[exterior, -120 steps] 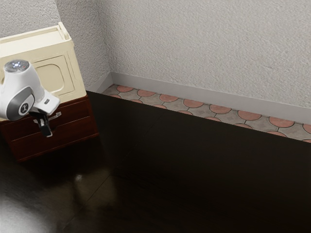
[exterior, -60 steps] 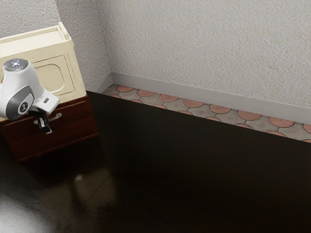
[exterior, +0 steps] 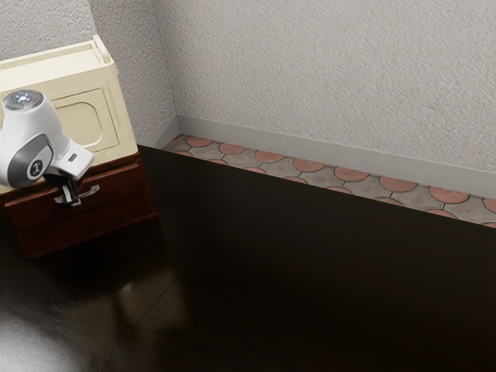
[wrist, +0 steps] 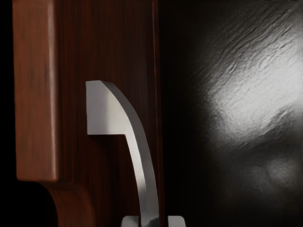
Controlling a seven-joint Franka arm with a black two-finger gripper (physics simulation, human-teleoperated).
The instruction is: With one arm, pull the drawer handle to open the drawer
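Fingers (exterior: pixel 70 191) clamp one silver handle (wrist: pixel 137 151); its drawer (exterior: pixel 120 183) stands slightly ajar. One cream box (exterior: pixel 76 120) rests above, before two pale walls (exterior: pixel 325 74).

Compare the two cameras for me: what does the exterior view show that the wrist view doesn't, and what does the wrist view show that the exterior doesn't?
Exterior view: the white Franka arm, the cream panelled cabinet section, the textured wall, its baseboard and the pink-and-grey floor tiles.

Wrist view: the handle's squared foot in close-up, with its flat faces.

Both: the silver drawer handle, reddish-brown wood and the glossy dark tabletop.
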